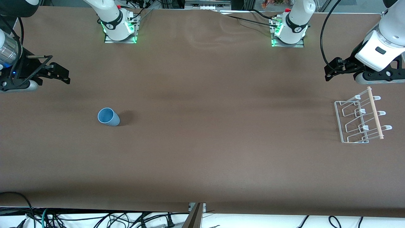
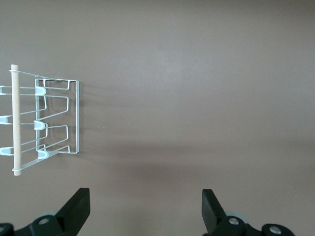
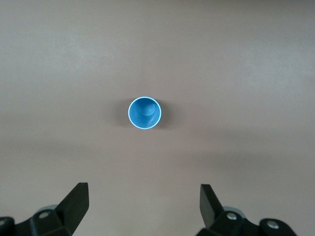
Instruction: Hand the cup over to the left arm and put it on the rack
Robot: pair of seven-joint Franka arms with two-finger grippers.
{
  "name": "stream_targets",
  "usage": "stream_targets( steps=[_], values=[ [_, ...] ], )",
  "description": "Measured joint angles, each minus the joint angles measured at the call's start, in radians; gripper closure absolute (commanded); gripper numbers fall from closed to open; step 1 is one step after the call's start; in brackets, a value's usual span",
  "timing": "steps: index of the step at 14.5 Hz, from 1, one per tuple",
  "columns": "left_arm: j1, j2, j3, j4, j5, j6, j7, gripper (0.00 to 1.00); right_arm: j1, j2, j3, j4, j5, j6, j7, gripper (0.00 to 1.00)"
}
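Note:
The light-blue cup (image 1: 108,117) stands upright, mouth up, on the brown table toward the right arm's end; the right wrist view shows it from above (image 3: 144,112). The white wire rack (image 1: 360,119) with its wooden rod sits toward the left arm's end and also shows in the left wrist view (image 2: 44,120). My right gripper (image 1: 65,75) (image 3: 143,196) hangs open and empty above the table at the right arm's end, apart from the cup. My left gripper (image 1: 329,73) hangs open and empty above the table beside the rack (image 2: 145,201).
The two arm bases (image 1: 119,27) (image 1: 289,30) stand along the table edge farthest from the front camera. Black cables (image 1: 324,41) loop by the left arm. Bare brown tabletop (image 1: 221,126) lies between cup and rack.

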Motion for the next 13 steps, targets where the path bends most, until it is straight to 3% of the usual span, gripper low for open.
stream_targets(
  steps=[13],
  values=[
    [0.0, 0.0, -0.006, 0.001, 0.0, -0.006, -0.012, 0.0, 0.0, 0.0, 0.0, 0.0, 0.0, 0.0, 0.0, 0.0]
  ],
)
